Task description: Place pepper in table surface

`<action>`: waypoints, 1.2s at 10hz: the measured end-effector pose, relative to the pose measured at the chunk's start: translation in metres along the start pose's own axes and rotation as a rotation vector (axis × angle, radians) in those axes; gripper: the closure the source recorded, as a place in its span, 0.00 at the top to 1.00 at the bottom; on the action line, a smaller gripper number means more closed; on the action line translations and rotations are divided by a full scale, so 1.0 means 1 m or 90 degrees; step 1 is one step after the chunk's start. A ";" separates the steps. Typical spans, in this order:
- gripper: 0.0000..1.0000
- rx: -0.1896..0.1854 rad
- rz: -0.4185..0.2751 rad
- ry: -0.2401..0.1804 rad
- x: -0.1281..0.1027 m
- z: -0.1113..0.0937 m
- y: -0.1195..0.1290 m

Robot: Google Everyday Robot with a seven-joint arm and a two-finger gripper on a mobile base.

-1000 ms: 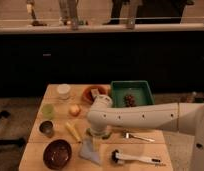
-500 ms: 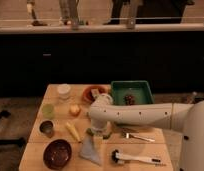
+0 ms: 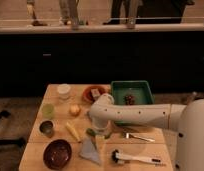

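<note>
Arm reaches in from the right across the table surface (image 3: pixel 162 146). Gripper (image 3: pixel 99 140) points down at table centre, in front of the tray (image 3: pixel 129 86). Whether it grips anything: cannot tell. Pepper (image 3: pixel 91 132) sits low at the gripper's left side, just right of the yellow vegetable (image 3: pixel 72 131). Grey cloth (image 3: pixel 90 151) just nearer. Dark bowl (image 3: pixel 57 153) near left.

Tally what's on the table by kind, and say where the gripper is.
Cups: 3 (white cup, light green cup, metal cup)
Dishes: 2 (dark bowl, red dish)
Trays: 1 (green tray)
Produce: 4 (pepper, pale yellow vegetable, round yellow fruit, dark red bunch)
Tools: 2 (metal utensil, brush)
Cloth: 1
Blocks: 1 (small block)
Total: 14
The gripper is low beside the pepper.
</note>
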 end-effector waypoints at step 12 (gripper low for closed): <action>0.09 0.013 -0.020 -0.001 0.000 -0.035 0.008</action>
